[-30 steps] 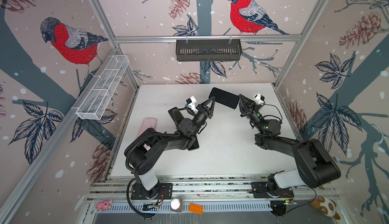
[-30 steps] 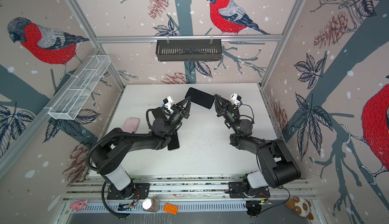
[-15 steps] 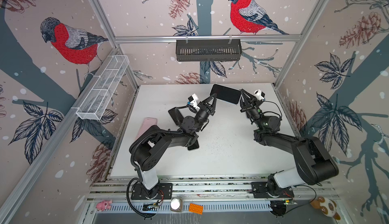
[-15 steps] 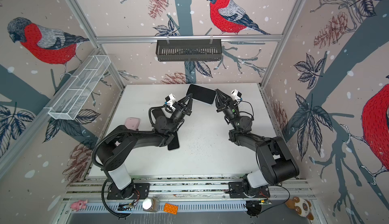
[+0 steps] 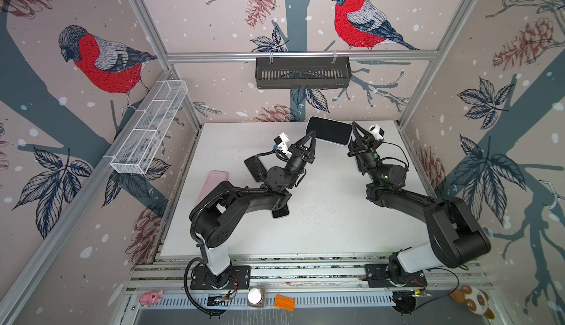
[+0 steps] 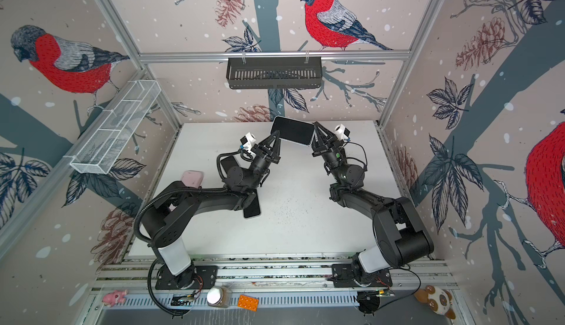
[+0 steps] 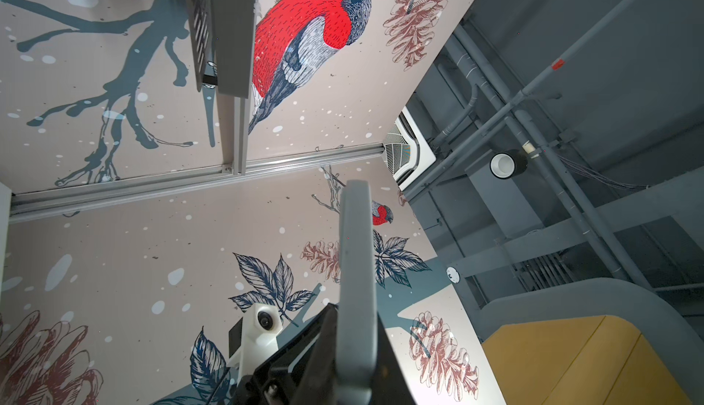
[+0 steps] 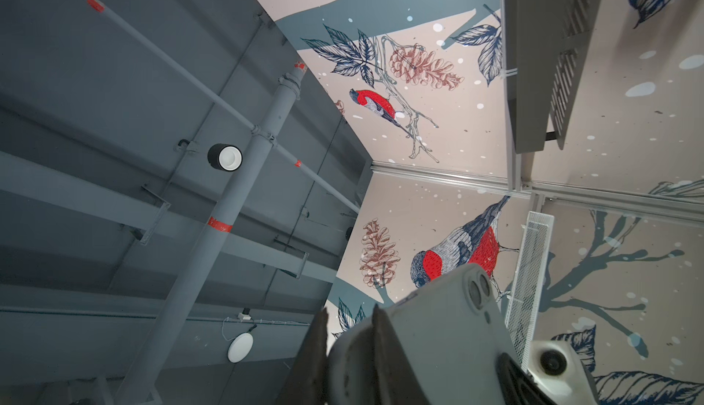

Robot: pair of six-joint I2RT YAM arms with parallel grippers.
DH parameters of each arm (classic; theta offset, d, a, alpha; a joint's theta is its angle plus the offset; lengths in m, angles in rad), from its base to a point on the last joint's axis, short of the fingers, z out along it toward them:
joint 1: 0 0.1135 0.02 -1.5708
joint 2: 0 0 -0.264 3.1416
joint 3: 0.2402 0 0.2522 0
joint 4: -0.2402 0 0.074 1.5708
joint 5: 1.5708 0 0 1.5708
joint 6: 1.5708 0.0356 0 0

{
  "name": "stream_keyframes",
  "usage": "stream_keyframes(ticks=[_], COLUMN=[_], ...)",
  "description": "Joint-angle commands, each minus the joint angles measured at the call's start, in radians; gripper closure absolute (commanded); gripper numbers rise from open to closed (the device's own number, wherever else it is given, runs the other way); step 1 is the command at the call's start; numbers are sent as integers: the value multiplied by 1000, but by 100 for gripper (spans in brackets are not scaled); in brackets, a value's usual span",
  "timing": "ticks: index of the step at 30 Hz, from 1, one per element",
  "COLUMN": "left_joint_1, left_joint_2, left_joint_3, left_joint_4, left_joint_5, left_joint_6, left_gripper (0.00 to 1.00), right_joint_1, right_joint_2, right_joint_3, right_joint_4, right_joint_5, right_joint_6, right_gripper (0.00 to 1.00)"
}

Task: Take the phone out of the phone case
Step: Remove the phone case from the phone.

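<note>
A phone with a dark screen, in its pale grey phone case (image 5: 328, 131) (image 6: 293, 131), hangs flat in the air over the back of the white table (image 5: 321, 231). My left gripper (image 5: 312, 139) (image 6: 276, 138) is shut on its left end; the left wrist view shows the case's grey edge (image 7: 356, 262) running up from between the jaws. My right gripper (image 5: 353, 126) (image 6: 316, 126) has the right end between its fingers. In the right wrist view the case's back (image 8: 438, 330) with its camera lenses fills that gripper (image 8: 350, 317), with a sliver of gap at one fingertip.
A pink case (image 5: 214, 183) lies at the table's left edge. Two dark phones (image 5: 280, 213) (image 5: 252, 167) lie flat under and beside the left arm. A black basket (image 5: 302, 73) hangs on the back wall, and a white wire basket (image 5: 149, 131) on the left wall.
Both arms have carried the phone upward and toward the back wall. The right jaws have eased apart a little around the case's end.
</note>
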State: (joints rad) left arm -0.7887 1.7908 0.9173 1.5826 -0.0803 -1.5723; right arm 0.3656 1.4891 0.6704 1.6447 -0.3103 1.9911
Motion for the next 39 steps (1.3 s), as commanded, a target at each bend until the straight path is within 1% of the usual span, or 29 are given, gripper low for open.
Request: stream_keyframes(ticks=[1, 18, 19, 21, 27, 31, 34, 35, 39], left_joint_1=[-23, -59, -61, -64, -65, -63, -58, -55, -43], left_joint_2=[-1, 24, 28, 38, 59, 67, 68, 69, 78], left_joint_3=[24, 75, 104, 119, 135, 168, 173, 175, 182], left_joint_4=[221, 202, 204, 210, 220, 221, 220, 220, 221], left_joint_5=[126, 101, 100, 100, 82, 84, 83, 83, 87], left_joint_6=[-18, -2, -2, -3, -15, -16, -21, -21, -40], left_gripper=[100, 100, 100, 100, 100, 100, 100, 100, 100], right_joint_1=[25, 60, 62, 66, 66, 68, 68, 68, 70], right_joint_2=[8, 28, 32, 41, 67, 95, 117, 125, 154], right_joint_3=[24, 95, 99, 111, 147, 184, 210, 218, 251], right_joint_4=[222, 222, 222, 222, 223, 222, 223, 223, 223], right_joint_5=[-122, -94, -92, -88, -70, -67, -64, -66, -74], right_joint_6=[24, 48, 51, 56, 85, 100, 112, 114, 124], right_gripper=[77, 77, 77, 77, 77, 71, 70, 71, 84])
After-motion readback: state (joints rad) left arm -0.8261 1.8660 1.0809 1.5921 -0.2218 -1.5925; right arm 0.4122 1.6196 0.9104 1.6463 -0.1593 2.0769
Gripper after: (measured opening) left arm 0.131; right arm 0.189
